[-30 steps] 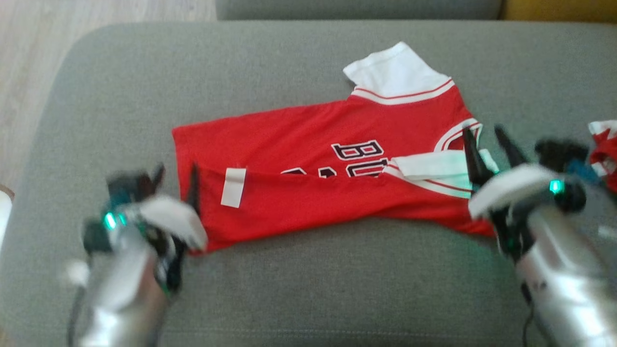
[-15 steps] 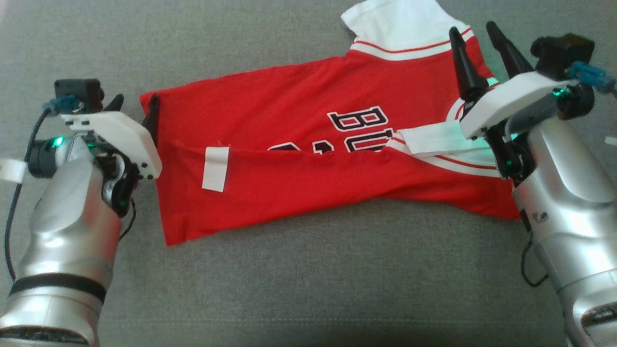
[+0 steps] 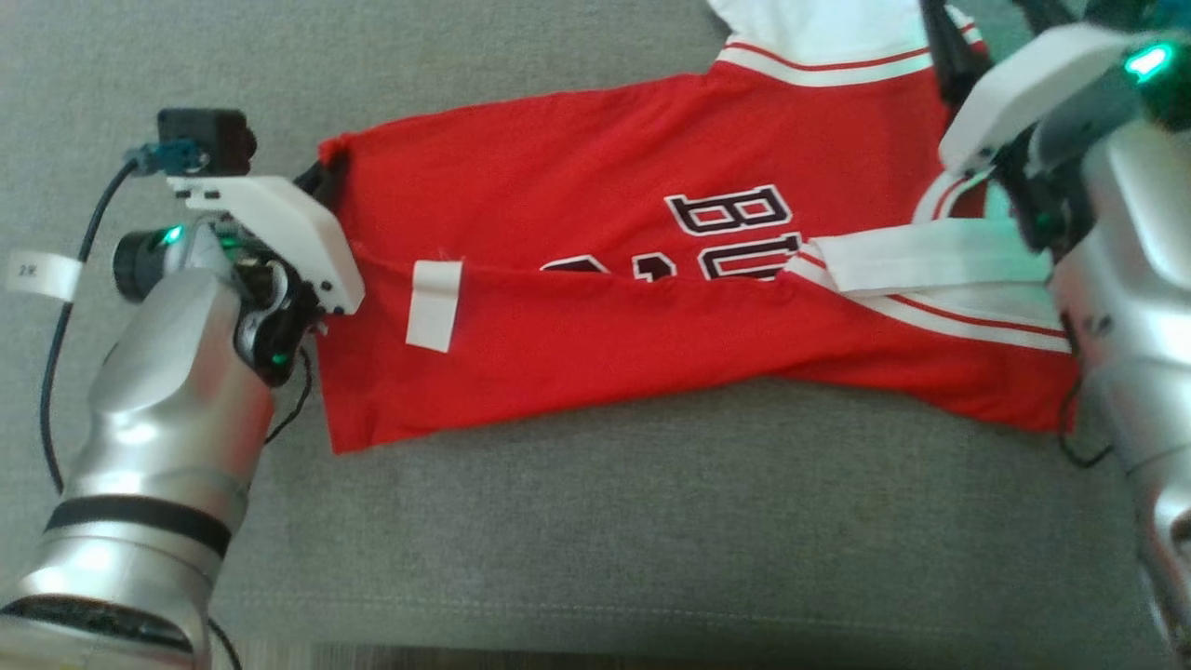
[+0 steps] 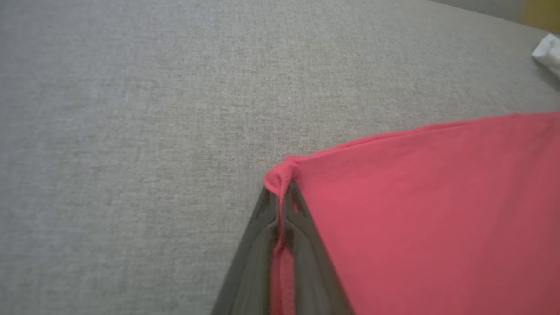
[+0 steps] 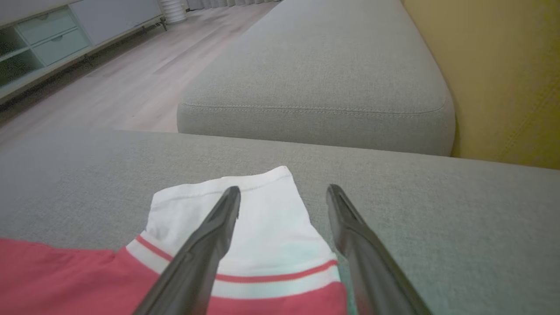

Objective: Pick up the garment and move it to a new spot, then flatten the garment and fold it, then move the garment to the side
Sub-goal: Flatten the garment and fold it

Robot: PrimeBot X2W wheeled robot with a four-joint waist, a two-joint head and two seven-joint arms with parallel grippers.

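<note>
The garment (image 3: 595, 205), a red jersey with white trim, black letters and a white label (image 3: 434, 305), lies folded lengthwise on the grey cushion (image 3: 595, 521). My left gripper (image 3: 324, 175) is at its far left corner. In the left wrist view the left gripper (image 4: 282, 194) is shut on that bunched red corner of the garment (image 4: 437, 210). My right gripper (image 3: 986, 28) hovers at the top right over the white sleeve. In the right wrist view the right gripper (image 5: 284, 192) is open, one finger (image 5: 218, 227) above the sleeve (image 5: 262, 218), the other beside it.
A second grey cushion (image 5: 315, 74) lies beyond the sleeve, with a yellow surface (image 5: 503, 78) to its right. Wooden floor (image 5: 131, 78) and a low cabinet with drawers (image 5: 39, 39) are further off. Bare cushion stretches left of the garment (image 4: 131, 131).
The head camera has shifted. My left gripper closed on the garment's far left corner, which now bunches up. The right gripper stays open over the sleeve.
</note>
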